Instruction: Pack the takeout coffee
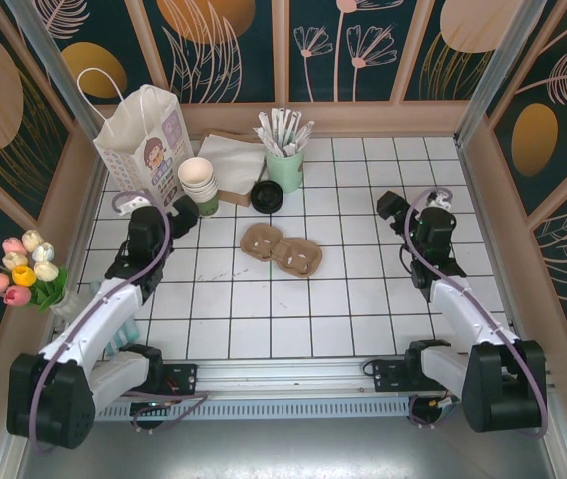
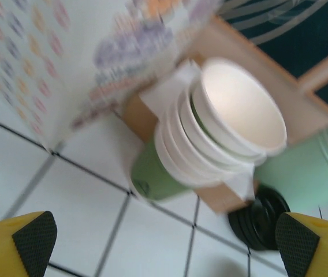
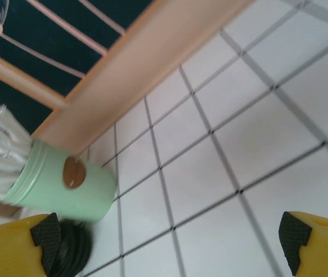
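A single lidded takeout coffee is out of view. Green-sided paper cups with cream rims stand nested in a stack (image 1: 199, 184) (image 2: 222, 133) at the back left. A pile of round black lids (image 1: 267, 195) (image 2: 261, 219) (image 3: 73, 251) lies just right of it. My left gripper (image 1: 185, 209) (image 2: 164, 242) is open, well above the tiles just in front of the stack, with nothing between its fingers. My right gripper (image 1: 392, 205) (image 3: 170, 236) is open over bare tiles at the right, facing the lids from a distance.
A white paper bag (image 1: 142, 138) (image 2: 66, 52) stands at the back left. Napkins on a brown box (image 1: 232, 163) sit behind the cups. A mint green holder (image 1: 285, 168) (image 2: 308, 173) (image 3: 66, 184) has white sticks. A brown pulp cup carrier (image 1: 282, 249) lies mid-table.
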`<state>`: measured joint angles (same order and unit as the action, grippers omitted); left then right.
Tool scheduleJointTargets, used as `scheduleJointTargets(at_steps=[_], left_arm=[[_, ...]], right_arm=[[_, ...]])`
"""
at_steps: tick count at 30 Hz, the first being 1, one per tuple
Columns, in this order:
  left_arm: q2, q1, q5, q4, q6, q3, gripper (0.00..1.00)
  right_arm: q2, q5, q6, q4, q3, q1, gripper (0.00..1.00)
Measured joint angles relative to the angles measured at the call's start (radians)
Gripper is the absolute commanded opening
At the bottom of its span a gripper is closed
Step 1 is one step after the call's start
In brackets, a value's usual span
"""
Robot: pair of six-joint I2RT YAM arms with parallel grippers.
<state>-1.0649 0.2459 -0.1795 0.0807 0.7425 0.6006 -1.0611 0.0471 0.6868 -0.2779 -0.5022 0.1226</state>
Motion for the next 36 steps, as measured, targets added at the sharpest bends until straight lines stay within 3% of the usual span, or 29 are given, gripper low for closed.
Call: scheduleJointTargets(at_steps=[5,11,18,22,29,36], left_arm=[[-0.1,0.013,0.129,-0.057,0.075,0.027,0.99],[-0.188,0.019,0.25,-0.096,0.053,0.059,0.99],[-0.199,0.023,0.095,-0.277,0.002,0.28,0.99],[-0.24,0.023,0.04,-0.342,0.021,0.386,0.98],[-0.428,0.023,-0.094,-0.515,0.021,0.659,0.77],[-0.546,0.023,-0.151,-0.668,-0.001,0.822,0.63]], right_arm=[[-0.023,0.058,0.149,0.13,-0.011,0.142,0.98],[-0.124,0.058,0.217,0.231,-0.056,0.304,0.97],[-0.275,0.026,0.154,0.291,-0.203,0.441,0.99],[-0.347,0.006,0.1,0.299,-0.301,0.469,0.99],[-0.395,-0.032,0.039,0.312,-0.382,0.469,0.99],[-0.395,-0.075,0.001,0.32,-0.388,0.469,0.99]])
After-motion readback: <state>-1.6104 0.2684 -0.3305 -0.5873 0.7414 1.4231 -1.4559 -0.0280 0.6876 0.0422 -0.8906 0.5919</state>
